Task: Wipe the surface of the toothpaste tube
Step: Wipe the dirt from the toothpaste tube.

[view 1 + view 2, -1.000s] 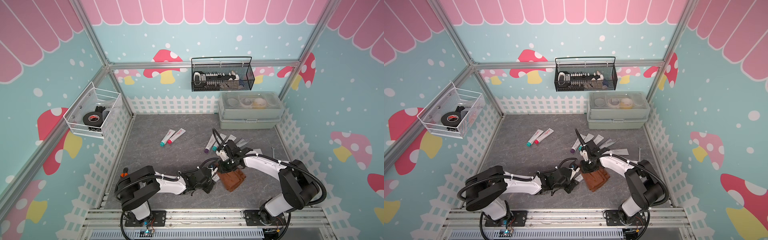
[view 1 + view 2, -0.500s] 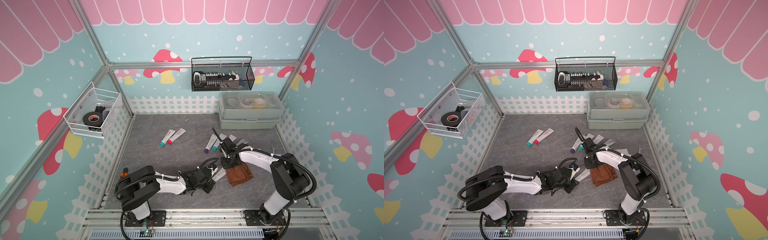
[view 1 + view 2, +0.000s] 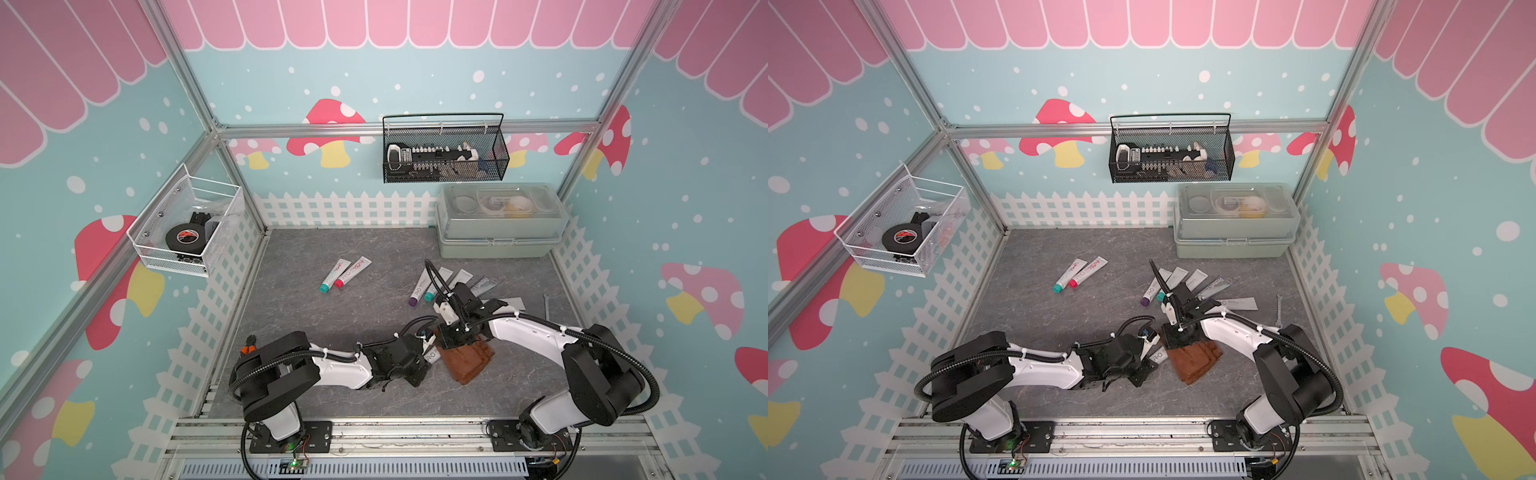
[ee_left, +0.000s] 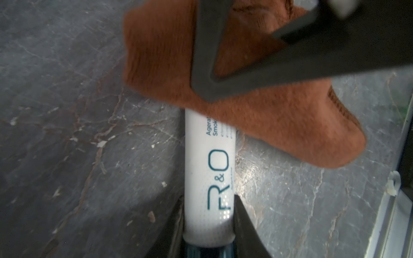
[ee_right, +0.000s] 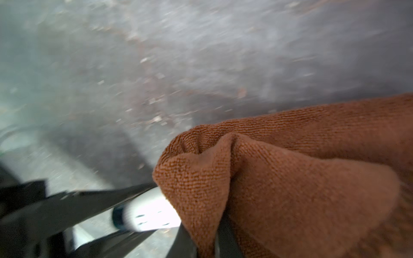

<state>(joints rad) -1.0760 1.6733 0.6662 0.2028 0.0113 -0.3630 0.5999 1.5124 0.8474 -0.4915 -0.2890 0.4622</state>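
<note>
A white toothpaste tube (image 4: 209, 174) with teal lettering lies low over the grey floor. My left gripper (image 4: 209, 201) is shut on it near its dark cap, a finger on each side. In both top views only a short piece of the tube (image 3: 432, 356) (image 3: 1158, 356) shows between the two grippers. A brown cloth (image 4: 257, 111) (image 5: 301, 178) drapes over the tube's far half and hides it. My right gripper (image 5: 207, 234) is shut on a fold of that cloth. Seen in a top view, it (image 3: 455, 338) stands over the cloth (image 3: 467, 361) (image 3: 1196, 359) just right of the left gripper (image 3: 419, 359).
Two tubes (image 3: 345, 274) lie mid-floor and several more (image 3: 432, 284) sit behind the right arm. A green lidded box (image 3: 498, 222) stands at the back right. A black wire basket (image 3: 444, 153) and a white basket (image 3: 187, 232) hang on the walls. A small wrench (image 3: 547, 305) lies at right.
The right gripper drew the cloth away to the right, then brought it back toward the left gripper over the tube. The left arm stayed put, holding the tube.
</note>
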